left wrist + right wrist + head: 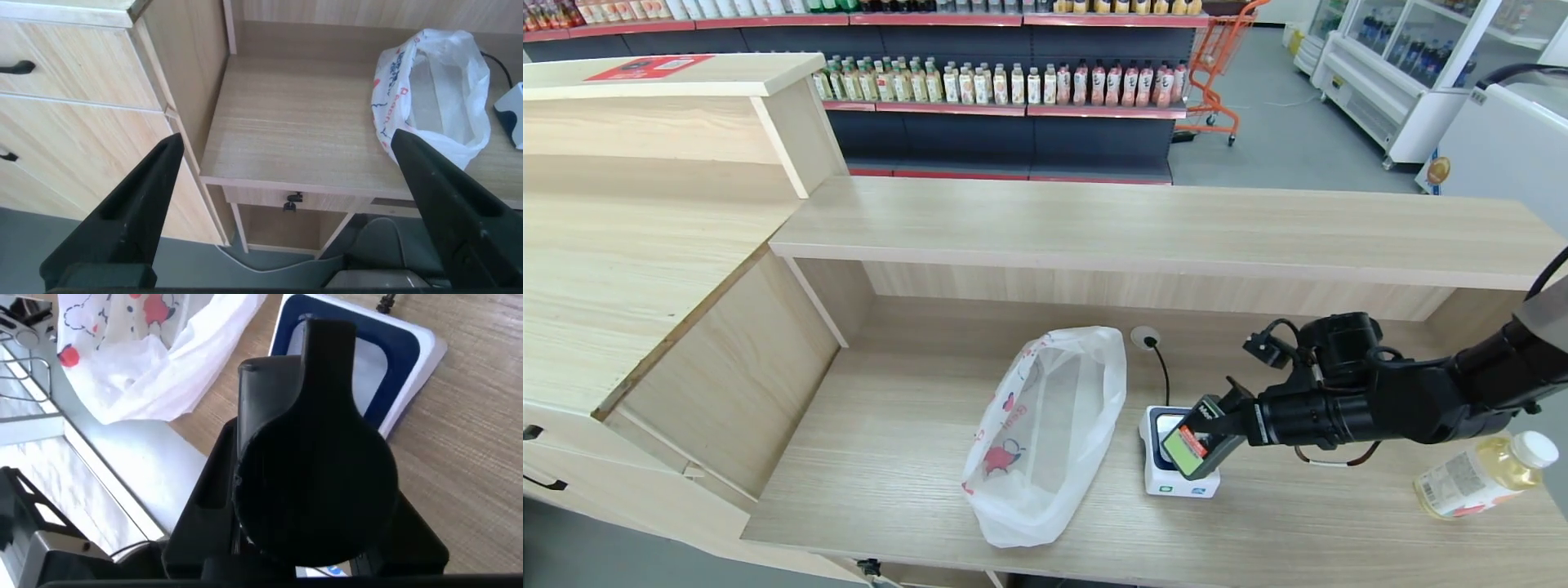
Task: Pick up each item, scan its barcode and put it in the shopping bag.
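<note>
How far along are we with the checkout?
Done: nothing yet, it seems; the shopping bag looks empty through its thin plastic. In hand: the right gripper holds a small green pack over the scanner, so scanning is under way. Left: bagging that pack, then the bottle standing on the counter, far right. The left gripper hangs open, off to the side.

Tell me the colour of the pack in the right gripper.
The pack is green with a red label; the head view shows it best.
</note>
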### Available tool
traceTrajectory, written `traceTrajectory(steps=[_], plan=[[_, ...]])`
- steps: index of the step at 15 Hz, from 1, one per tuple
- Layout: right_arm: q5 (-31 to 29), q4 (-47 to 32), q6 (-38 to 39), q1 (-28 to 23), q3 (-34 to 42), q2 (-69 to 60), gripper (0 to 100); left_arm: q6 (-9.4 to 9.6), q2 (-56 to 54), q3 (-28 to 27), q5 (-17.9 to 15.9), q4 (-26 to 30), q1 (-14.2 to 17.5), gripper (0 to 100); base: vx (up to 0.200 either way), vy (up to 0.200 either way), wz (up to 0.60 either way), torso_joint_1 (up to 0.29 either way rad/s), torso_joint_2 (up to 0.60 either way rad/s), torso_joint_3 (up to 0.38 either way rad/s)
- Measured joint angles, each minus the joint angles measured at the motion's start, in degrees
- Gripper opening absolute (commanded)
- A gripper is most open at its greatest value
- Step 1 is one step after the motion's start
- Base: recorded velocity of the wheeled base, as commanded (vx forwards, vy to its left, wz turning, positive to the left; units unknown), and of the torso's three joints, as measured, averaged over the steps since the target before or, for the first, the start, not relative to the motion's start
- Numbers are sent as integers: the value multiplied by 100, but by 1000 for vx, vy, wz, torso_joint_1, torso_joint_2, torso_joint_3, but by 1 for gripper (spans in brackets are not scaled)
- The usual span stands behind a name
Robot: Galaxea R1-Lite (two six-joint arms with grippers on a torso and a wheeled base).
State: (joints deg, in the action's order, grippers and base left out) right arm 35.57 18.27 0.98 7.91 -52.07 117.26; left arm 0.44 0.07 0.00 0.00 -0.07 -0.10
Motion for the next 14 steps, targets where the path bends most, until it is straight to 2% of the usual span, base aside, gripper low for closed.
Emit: traceTrajectory(steps=[10, 14], plan=[[15, 72, 28, 104, -250, 222, 0, 10, 0, 0, 0, 0, 0, 100, 0, 0, 0, 0, 0, 0], [33, 61, 586, 60, -355, -266, 0, 13, 0, 0, 0, 0, 0, 100, 0, 0, 0, 0, 0, 0]])
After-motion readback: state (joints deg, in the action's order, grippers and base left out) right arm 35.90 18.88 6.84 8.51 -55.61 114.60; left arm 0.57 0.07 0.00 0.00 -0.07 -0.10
